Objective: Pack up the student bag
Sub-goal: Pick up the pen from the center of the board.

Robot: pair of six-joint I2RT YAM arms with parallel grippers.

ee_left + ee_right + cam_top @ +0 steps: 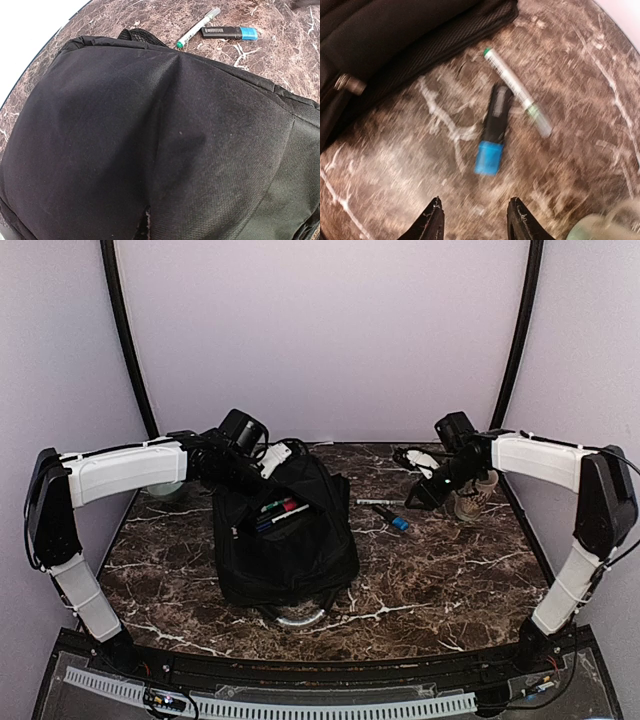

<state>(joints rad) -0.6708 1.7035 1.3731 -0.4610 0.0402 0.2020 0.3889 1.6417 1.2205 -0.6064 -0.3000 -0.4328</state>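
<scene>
Black fabric takes up the middle of the brown marble table (450, 580): the student bag (285, 540) lies flat, just off centre toward nine o'clock. Its pale grey loop handle (296, 618) is at the six o'clock end, nearest the arm bases. A front pocket (283, 525) gapes open, and a handful of markers (280, 510) shows inside it, red, green, blue and white among them.

The left arm reaches in from nine o'clock, and the left gripper (275, 458) sits at the bag's twelve o'clock end, right on the top edge. Its fingers are closed. Its wrist camera sees mostly a broad sweep of black cloth, so I cannot tell whether any fabric is pinched between them.

On bare marble at the bag's three o'clock side, apart from it, lie two pens. One is a white pen (516, 90) with a green tip, the other a black marker (492, 130) with a blue cap. They lie just beside each other, the white one toward twelve o'clock.

The right arm comes in from three o'clock. The right gripper (476, 225) hangs over the marble near the two pens, its dark fingertips (432, 222) spread apart with nothing between them. That wrist view is blurred. Something pale and see-through (600, 225) shows at its lower right corner, too unclear to name.
</scene>
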